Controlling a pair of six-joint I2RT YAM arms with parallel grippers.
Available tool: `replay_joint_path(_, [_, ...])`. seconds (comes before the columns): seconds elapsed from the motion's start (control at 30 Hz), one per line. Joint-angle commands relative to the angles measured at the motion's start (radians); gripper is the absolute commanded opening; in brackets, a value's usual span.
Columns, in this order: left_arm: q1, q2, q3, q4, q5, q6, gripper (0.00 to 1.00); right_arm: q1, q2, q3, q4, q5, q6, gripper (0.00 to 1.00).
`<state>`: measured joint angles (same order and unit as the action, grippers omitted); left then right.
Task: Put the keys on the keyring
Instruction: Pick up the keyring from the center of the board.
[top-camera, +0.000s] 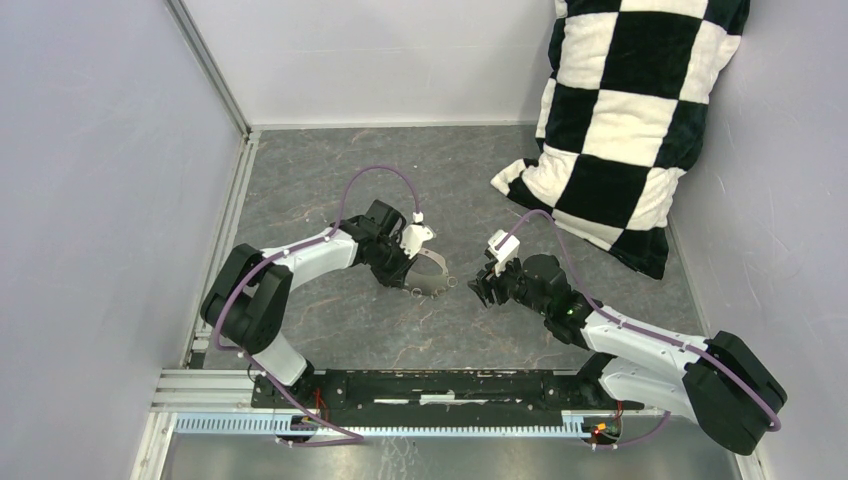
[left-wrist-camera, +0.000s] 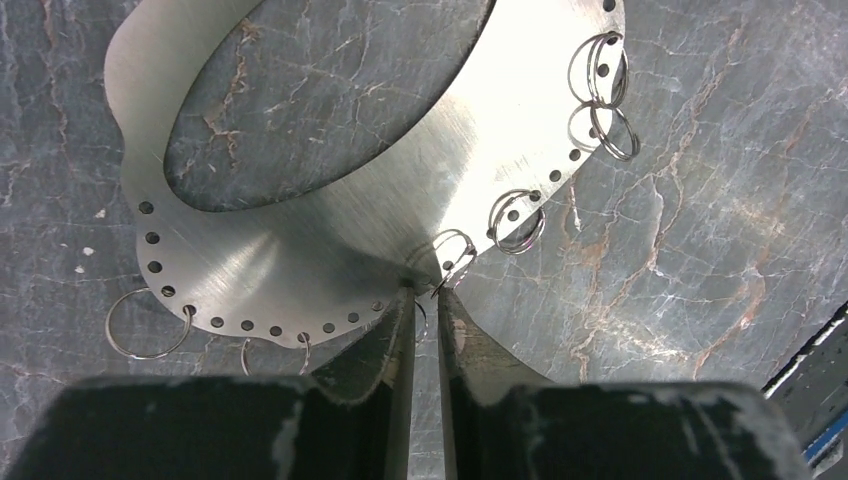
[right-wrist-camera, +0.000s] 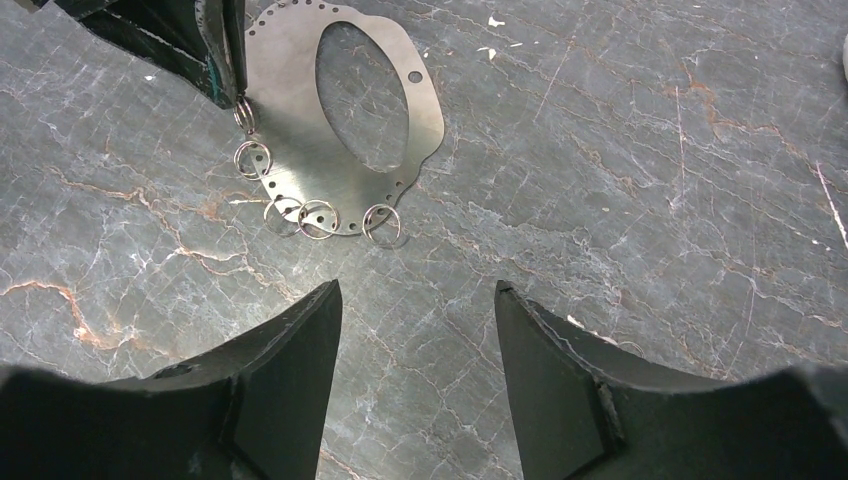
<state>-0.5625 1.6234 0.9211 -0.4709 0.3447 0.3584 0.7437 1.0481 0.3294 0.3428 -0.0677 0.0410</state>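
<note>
In the left wrist view the left pincer (left-wrist-camera: 427, 293) covers the corner of the metal plate (left-wrist-camera: 300, 240) where its tips meet. Whether they pinch the plate's edge or one of the small rings (left-wrist-camera: 516, 219) cannot be told, and the plate's far side runs off the top edge. From above some of the rings can be made out, the chequered pillow (top-camera: 620, 120) is cut by the top edge, and the right wrist view crops the left pincer at its top-left corner.

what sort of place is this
Probably a lab robot cell: pale walls box in a marble-pattern tabletop, two arms bolt to an aluminium rail at its near edge, and a checkered pillow leans in the corner.
</note>
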Motion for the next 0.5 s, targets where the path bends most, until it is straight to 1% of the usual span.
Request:
replay_joint_path(0.0, [-0.005, -0.037, 0.018, 0.035, -0.004, -0.042, 0.19, -0.006, 0.002, -0.002, 0.063, 0.008, 0.013, 0.64])
replay_joint_path(0.17, [-0.007, -0.040, 0.025, 0.034, 0.057, -0.056, 0.14, -0.006, 0.010, 0.008, 0.073, -0.008, 0.012, 0.63])
replay_joint_path(0.27, [-0.008, -0.047, 0.024, 0.019, 0.096, -0.042, 0.13, -0.010, 0.017, 0.013, 0.085, -0.033, 0.016, 0.64])
replay_joint_path(0.37, [-0.008, -0.054, 0.018, 0.000, 0.126, -0.017, 0.18, -0.013, 0.027, 0.020, 0.088, -0.049, 0.016, 0.65])
replay_joint_path(0.47, [-0.008, -0.060, 0.006, 0.000, 0.114, 0.016, 0.23, -0.015, 0.029, 0.020, 0.091, -0.060, 0.020, 0.65])
